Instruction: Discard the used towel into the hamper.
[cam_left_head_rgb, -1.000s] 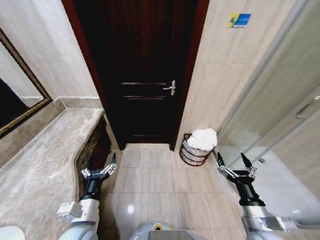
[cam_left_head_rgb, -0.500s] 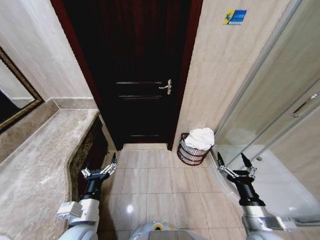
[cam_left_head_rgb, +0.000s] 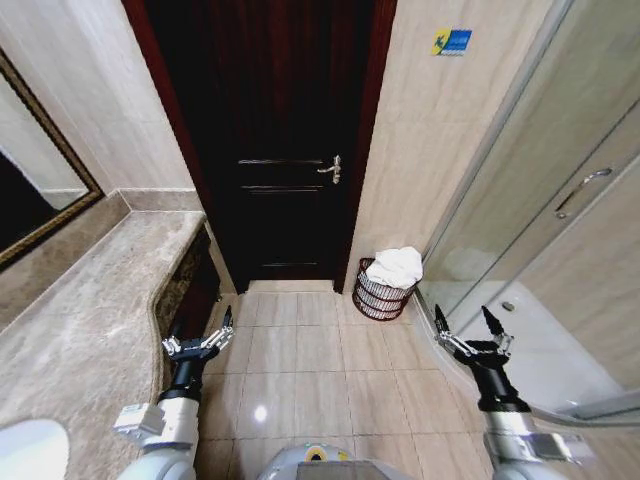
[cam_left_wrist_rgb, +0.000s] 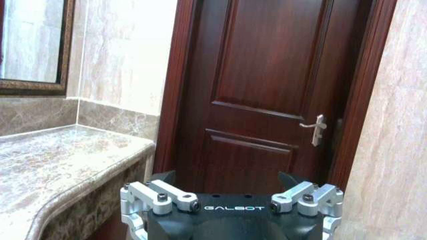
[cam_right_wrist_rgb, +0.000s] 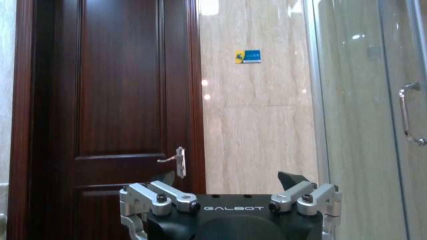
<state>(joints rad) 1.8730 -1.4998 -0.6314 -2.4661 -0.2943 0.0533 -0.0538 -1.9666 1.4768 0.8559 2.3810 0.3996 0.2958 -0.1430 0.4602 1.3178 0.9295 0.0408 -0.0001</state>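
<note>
Towel (cam_left_head_rgb: 398, 266) seemingly already in the hamper (cam_left_head_rgb: 384, 291)
Your right gripper (cam_left_head_rgb: 464, 322), spread and empty like the left gripper (cam_left_head_rgb: 208, 331), sits nearer; the hamper lies ahead, slightly leftward

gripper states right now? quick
Left gripper: open, holding nothing, high over the floor.
Right gripper: open, holding nothing, high over the floor.

The camera has swung; nothing itself moved.
</note>
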